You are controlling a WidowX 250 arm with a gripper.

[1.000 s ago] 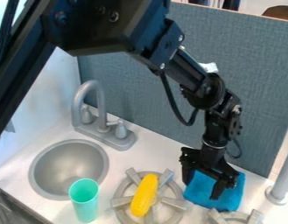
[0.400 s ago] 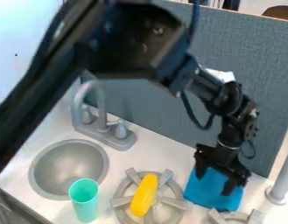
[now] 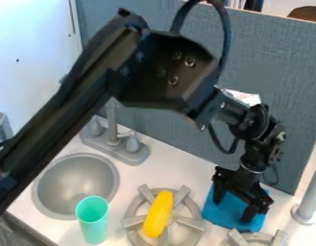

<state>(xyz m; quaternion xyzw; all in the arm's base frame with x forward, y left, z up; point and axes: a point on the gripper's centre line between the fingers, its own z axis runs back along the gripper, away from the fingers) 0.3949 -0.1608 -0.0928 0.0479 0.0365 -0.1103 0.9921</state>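
Loosely parted, the fingers (image 3: pixel 251 212) hold nothing visible; directly beneath and between them lies the blue cloth (image 3: pixel 229 212), probably light, soft and floppy, easiest to pinch by a raised fold. Beside them, a yellow toy vegetable (image 3: pixel 158 214) rests on the burner (image 3: pixel 189 222); farther off come the turquoise cup (image 3: pixel 92 223) and sink (image 3: pixel 77 182).

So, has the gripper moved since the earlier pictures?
Yes. The gripper has shifted sideways at the blue cloth, away from the burner under the yellow toy and closer to the gray post.
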